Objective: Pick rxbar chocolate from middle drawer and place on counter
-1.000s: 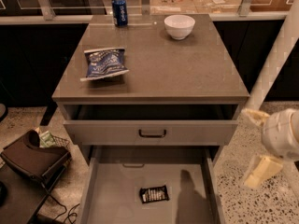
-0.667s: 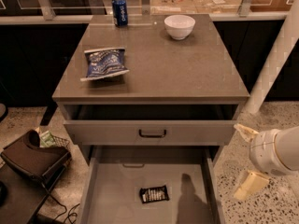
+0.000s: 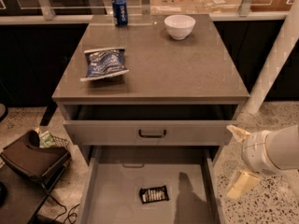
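The rxbar chocolate (image 3: 153,194), a small flat black wrapper with white print, lies on the pale floor of the open middle drawer (image 3: 117,195), near its middle. My gripper (image 3: 231,161) is at the right, just outside the drawer's right wall and above floor level, open and empty, with cream fingers (image 3: 239,133) spread one above the other. The bar is down and to the left of it. The counter (image 3: 187,64) is the grey-brown top of the cabinet.
On the counter lie a blue-and-white chip bag (image 3: 103,63), a blue can (image 3: 119,10) and a white bowl (image 3: 180,26). The upper drawer (image 3: 152,132) with a dark handle stands slightly open. A dark bag (image 3: 32,157) sits on the floor at the left. A white post (image 3: 273,64) rises at the right.
My gripper has moved left, closer to the right side of the open middle drawer. The bar and the counter items have not moved.
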`<state>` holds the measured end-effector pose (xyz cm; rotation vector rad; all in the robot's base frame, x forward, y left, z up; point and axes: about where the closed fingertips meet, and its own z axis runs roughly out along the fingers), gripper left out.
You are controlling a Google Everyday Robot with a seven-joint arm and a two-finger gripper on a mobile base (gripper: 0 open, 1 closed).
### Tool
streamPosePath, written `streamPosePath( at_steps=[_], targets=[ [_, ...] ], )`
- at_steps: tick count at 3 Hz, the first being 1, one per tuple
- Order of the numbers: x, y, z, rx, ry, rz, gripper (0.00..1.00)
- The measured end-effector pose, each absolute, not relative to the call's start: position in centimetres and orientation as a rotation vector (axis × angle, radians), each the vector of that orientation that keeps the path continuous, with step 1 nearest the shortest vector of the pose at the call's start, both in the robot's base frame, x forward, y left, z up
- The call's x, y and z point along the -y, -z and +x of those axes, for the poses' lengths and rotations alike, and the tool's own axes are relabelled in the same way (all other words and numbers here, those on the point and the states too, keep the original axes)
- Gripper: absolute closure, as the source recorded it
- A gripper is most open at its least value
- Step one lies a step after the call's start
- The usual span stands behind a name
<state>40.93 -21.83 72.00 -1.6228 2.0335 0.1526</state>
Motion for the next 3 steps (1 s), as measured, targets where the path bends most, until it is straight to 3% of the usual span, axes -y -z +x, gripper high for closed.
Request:
streamPosePath(
  at_steps=[3],
  targets=[
    [15.3,-61.5,41.3,-1.847,-0.160,-1.768,0.00]
  ],
)
